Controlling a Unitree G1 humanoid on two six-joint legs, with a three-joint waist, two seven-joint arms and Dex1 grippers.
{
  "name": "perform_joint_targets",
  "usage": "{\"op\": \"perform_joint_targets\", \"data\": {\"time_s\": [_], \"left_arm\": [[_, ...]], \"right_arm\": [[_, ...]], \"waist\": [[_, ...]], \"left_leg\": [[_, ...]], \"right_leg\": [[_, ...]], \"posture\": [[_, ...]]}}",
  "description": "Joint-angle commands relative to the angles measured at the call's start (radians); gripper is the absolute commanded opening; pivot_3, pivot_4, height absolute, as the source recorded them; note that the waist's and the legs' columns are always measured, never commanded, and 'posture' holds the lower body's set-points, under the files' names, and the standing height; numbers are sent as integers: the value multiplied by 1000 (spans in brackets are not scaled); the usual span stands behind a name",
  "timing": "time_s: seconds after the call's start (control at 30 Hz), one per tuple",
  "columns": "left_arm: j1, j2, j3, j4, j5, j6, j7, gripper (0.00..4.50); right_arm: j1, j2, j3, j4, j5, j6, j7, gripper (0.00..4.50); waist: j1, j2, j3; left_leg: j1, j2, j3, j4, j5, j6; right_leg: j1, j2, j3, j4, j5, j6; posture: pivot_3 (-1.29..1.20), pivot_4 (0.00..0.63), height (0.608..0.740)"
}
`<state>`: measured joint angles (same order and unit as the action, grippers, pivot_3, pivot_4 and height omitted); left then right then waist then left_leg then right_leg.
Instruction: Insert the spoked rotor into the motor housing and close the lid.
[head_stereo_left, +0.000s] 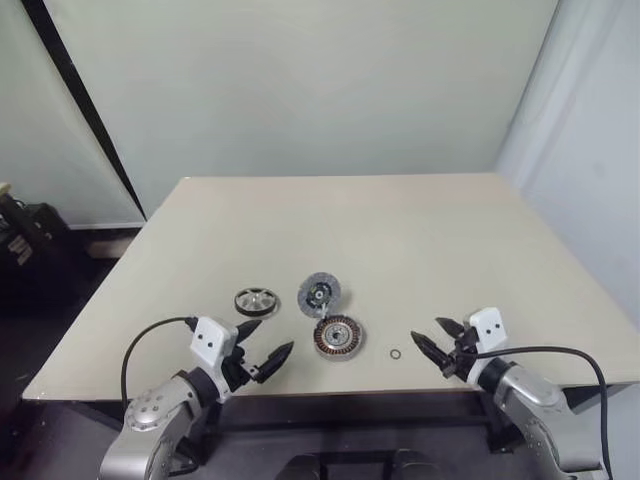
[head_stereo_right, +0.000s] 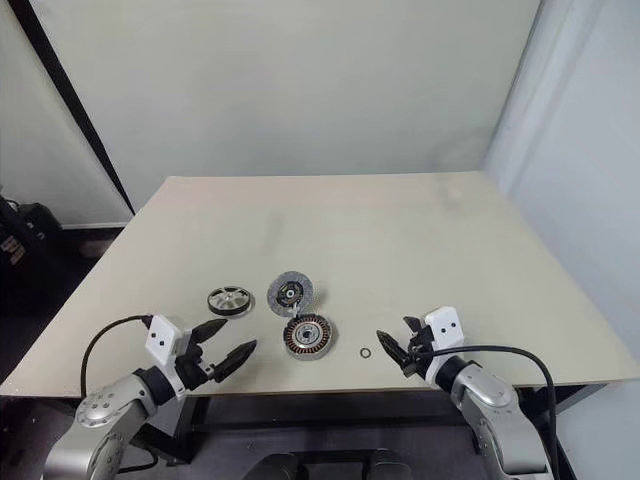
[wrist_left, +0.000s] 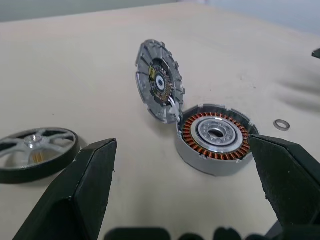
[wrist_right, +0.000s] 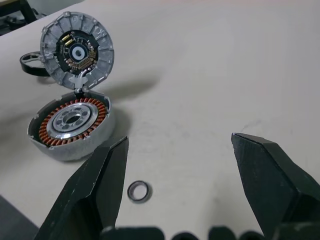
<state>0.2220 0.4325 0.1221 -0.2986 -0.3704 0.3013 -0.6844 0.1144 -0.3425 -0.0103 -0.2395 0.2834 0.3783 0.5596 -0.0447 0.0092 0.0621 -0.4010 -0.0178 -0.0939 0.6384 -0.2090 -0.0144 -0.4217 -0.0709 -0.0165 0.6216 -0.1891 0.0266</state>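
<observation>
Nearest me, I have both claws hovering over the front edge of the table (head_stereo_left: 420, 230). My left gripper (head_stereo_left: 262, 346) has its two black fingers spread wide with nothing between them, and my right gripper (head_stereo_left: 440, 340) is also parted and holds nothing.

I take the motor housing (head_stereo_left: 338, 337) as my landmark: it lies flat on the table, coppery windings facing up around a silvery centre, between the two claws and a little beyond their tips. The left gripper sits on the left of it and nearer to me, and the right gripper is well apart on its other side. A tiny ring (head_stereo_left: 395, 354) lies flat on the table between the housing and the right gripper, close to the housing but not touching it.

Just behind the housing, the lid (head_stereo_left: 320, 293) stands tilted up on edge, its dark-centred inner face showing, its lower rim meeting the housing's far rim.

Farther left of the housing, level with the lid, the spoked rotor (head_stereo_left: 256, 301) lies flat, apart from both.
</observation>
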Motion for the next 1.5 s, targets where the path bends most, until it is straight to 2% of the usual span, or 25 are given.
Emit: {"op": "perform_joint_targets", "data": {"time_s": [0.03,0.47,0.67,0.93,1.5], "left_arm": [[-25,3,4,-10,-8,-20,2,4483],[-55,17,-21,-10,-9,6,-16,4483],[-56,85,-132,-20,20,55,-89,4483],[-115,86,-203,16,62,38,-97,4483],[-135,85,-229,47,93,15,-102,4483]], "right_arm": [[-23,2,-2,-41,11,-24,-1,3583],[-62,2,49,2,-16,-5,5,3583],[-100,-16,138,58,-72,4,23,3583],[-133,-32,212,161,-160,-38,24,3583],[-164,7,263,282,-241,-102,8,3583]], "waist": [[-2,0,0],[-4,0,0],[-4,-1,0],[-2,-1,0],[-4,-2,0]], "left_leg": [[-1,0,0,0,0,0],[1,2,3,0,0,0],[2,2,4,0,0,0],[3,2,5,0,0,0],[4,2,5,0,0,0]], "right_leg": [[0,0,0,0,0,0],[-2,0,0,1,0,0],[-2,0,1,1,0,0],[-1,1,1,1,0,0],[-1,1,2,3,0,0]], "posture": [[0,0,740],[0,0,740],[0,0,740],[0,0,740],[0,0,740]]}}
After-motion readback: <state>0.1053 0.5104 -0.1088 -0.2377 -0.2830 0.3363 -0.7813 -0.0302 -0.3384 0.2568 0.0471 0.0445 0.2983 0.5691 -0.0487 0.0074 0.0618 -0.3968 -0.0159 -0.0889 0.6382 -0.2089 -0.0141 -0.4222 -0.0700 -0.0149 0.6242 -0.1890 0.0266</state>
